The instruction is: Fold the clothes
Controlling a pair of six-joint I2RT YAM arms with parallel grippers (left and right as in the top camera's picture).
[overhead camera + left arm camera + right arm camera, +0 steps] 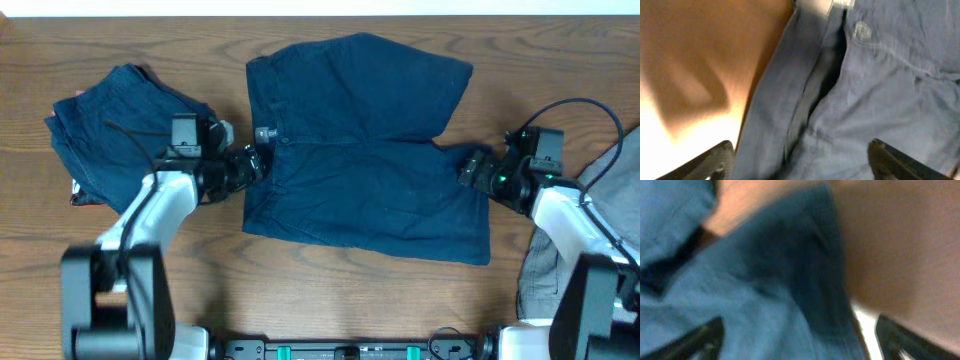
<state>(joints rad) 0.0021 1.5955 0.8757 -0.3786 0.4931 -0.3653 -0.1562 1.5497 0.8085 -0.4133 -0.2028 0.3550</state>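
The left end effector (256, 163) and right end effector (470, 168) are gaping wide at the shorts' (365, 150) 9 and 3 o'clock edges (nothing gripped), needing level two-layer bites.

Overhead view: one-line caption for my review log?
Navy shorts spread on the table, left gripper open at the waistband, right gripper open by a leg hem, another pair piled left.

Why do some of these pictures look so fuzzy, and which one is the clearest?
The overhead view is sharp and well lit, showing the spread dark navy-blue cloth shorts. The left wrist view is softer, with glare and a shadow on the brown wooden table, yet the pale round button shows. The right wrist view is fuzziest, smeared all over.
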